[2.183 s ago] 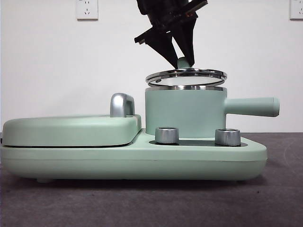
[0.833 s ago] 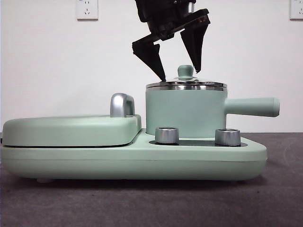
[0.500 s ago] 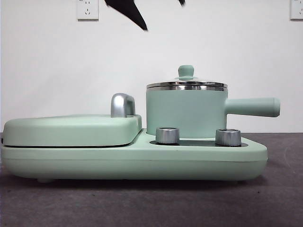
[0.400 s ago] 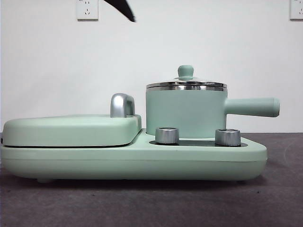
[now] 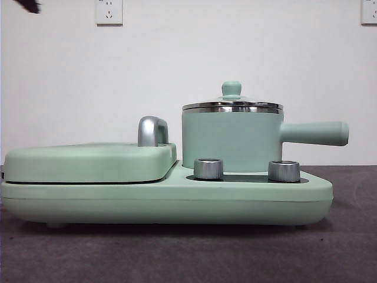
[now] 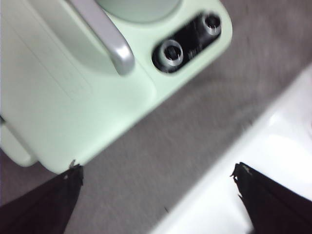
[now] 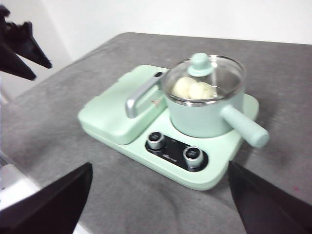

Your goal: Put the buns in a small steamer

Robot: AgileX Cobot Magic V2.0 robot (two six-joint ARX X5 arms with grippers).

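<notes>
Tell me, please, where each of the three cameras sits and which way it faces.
Front view: low at table height, looking level at the small steamer with its lid on; only a black tip at the top corner.
Left wrist view: on the left arm, looking down at the griddle cover and table; the left hand is open.
Right wrist view: high, looking down at the steamer and the buns under the lid; the right hand is open.
Shared: the two knobs.
</notes>
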